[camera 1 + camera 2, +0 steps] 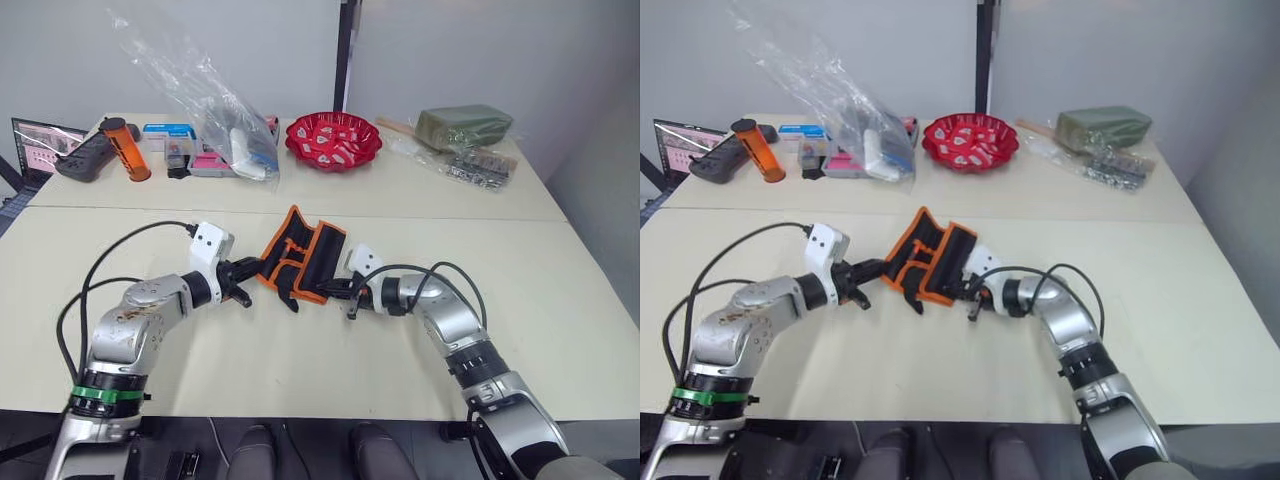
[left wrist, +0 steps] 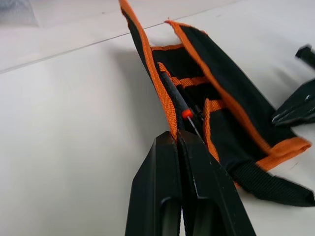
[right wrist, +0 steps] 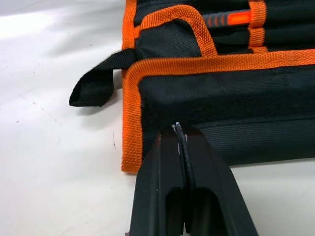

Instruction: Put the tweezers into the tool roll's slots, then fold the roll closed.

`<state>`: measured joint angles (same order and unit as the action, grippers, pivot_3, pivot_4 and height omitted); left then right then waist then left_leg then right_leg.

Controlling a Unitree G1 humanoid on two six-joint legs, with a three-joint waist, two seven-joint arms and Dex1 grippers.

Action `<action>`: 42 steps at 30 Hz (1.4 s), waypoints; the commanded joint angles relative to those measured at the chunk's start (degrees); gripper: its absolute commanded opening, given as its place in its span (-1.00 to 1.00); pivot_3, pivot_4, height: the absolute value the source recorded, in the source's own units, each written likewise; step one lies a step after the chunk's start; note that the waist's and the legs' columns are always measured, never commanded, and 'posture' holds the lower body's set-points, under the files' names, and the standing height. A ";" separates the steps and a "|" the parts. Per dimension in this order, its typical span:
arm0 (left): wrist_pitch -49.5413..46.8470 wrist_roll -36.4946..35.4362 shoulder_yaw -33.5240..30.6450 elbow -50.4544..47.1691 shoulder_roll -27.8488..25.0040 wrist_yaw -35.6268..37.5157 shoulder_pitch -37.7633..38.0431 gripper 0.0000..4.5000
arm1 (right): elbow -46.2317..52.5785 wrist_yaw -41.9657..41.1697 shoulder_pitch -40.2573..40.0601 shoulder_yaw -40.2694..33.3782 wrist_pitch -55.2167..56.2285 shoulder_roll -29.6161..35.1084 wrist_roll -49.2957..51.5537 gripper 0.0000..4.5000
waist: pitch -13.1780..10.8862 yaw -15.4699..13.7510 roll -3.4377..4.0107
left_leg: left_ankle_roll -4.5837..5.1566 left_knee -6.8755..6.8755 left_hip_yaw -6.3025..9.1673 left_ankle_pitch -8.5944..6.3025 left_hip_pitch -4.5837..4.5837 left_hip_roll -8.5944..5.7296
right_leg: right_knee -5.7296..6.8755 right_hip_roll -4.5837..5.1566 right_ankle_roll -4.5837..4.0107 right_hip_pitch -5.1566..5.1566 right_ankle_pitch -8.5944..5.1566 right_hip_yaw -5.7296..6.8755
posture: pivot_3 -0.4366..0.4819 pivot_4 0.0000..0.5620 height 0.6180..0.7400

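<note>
The black tool roll [image 1: 300, 255] with orange trim lies mid-table, its two sides lifted and folded partly inward. My left gripper [image 1: 250, 272] is shut on the orange edge [image 2: 167, 110] of the roll's left side. My right gripper [image 1: 340, 288] is shut on the black outer flap [image 3: 221, 110] at the roll's right side. A slim black tweezers shaft [image 2: 173, 93] with an orange mark sits tucked in the slots [image 2: 197, 81]; the rest of it is hidden by fabric. The small black strap [image 3: 96, 86] hangs off the roll's near corner.
At the table's far side stand a red bowl [image 1: 333, 140], a clear plastic bag [image 1: 215, 110] over small boxes, an orange cylinder [image 1: 125, 148], a black controller [image 1: 85, 155] and a green packet [image 1: 463, 125]. Bare tabletop lies in front of the roll.
</note>
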<state>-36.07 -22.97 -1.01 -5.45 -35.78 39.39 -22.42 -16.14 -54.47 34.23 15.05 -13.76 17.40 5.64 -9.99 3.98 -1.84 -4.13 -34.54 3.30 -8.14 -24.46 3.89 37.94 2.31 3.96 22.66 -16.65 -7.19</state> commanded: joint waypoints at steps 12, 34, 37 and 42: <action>4.61 4.18 6.96 0.50 3.51 5.73 -6.57 -0.99 | 3.65 4.52 -1.53 1.61 -3.50 -2.89 -0.97 -1.00 | 0.00 -0.64 0.00 | -0.01 -0.14 0.02 0.03 -0.53 -0.01 | 0.08 0.00 0.00 0.47 0.03 0.02 | -0.05 -0.47 0.82; 9.47 10.23 14.82 10.64 12.20 7.59 -4.70 -0.99 | 6.24 5.87 -2.07 0.63 -6.54 -2.40 -0.15 -1.00 | 0.01 -1.03 0.00 | 0.00 -0.24 0.03 0.04 -0.47 -0.03 | 0.10 0.00 0.03 0.36 0.04 0.02 | -0.05 -0.47 0.82; 10.82 11.06 15.65 12.99 13.01 8.74 -4.54 -0.99 | 8.13 5.96 -2.32 0.44 -6.87 -1.57 -0.12 -1.00 | 0.02 -1.34 0.00 | 0.01 -0.26 0.03 0.04 -0.45 -0.03 | 0.09 0.00 0.05 0.34 0.05 0.02 | -0.05 -0.47 0.82; 12.03 11.10 16.49 15.13 14.58 10.49 -3.91 -0.99 | 11.26 6.08 -2.63 -0.77 -8.02 -0.43 1.01 -1.00 | 0.02 -1.48 0.01 | 0.01 -0.26 0.03 0.04 -0.45 -0.03 | 0.08 0.00 0.06 0.32 0.05 0.02 | -0.05 -0.47 0.82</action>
<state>-23.41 -13.22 11.97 7.37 -22.00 48.28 -28.12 -8.68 -48.40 30.80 15.94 -21.92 17.17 4.89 -9.97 2.50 -1.83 -4.12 -34.80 3.33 -8.10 -24.91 3.86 38.02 2.31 4.02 22.98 -16.60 -7.17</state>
